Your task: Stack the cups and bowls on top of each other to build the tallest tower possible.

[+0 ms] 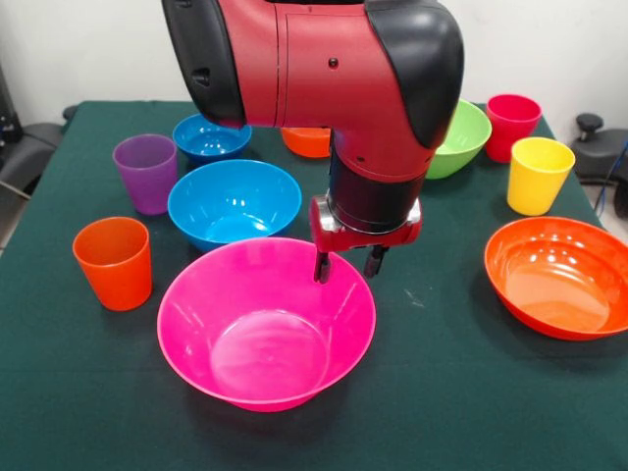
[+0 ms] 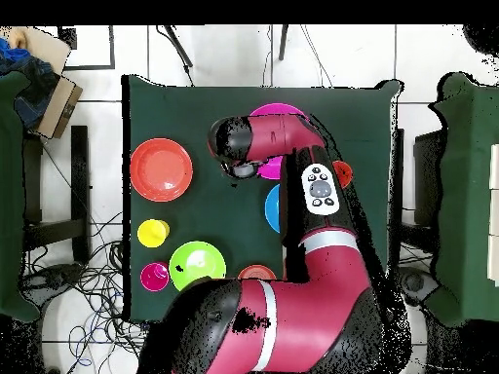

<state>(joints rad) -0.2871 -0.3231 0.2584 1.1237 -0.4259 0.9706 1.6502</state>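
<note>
Dark green surface (image 1: 442,392), white wall behind; every cup and bowl upright, empty, none stacked. Pink bowl (image 1: 266,329), largest, at the near centre, glossy. Blue bowl (image 1: 234,202) just behind it to the left; small blue bowl (image 1: 211,138) further back, beside the purple cup (image 1: 145,173). Orange cup (image 1: 113,262) near the left edge, apart from the pink bowl. Orange bowl (image 1: 556,277), wide and shallow, at the right. Yellow cup (image 1: 538,174) and red cup (image 1: 511,126) at the far right, close together; green bowl (image 1: 457,139) beside them, partly hidden by the arm (image 1: 324,69). Small orange bowl (image 1: 307,141) at the back, mostly hidden by the arm. Gripper (image 1: 348,263) over the pink bowl's far rim; jaws fully open, holding nothing. Overhead, the arm covers much of the surface and the blue bowls; chairs and cables surround it.
</note>
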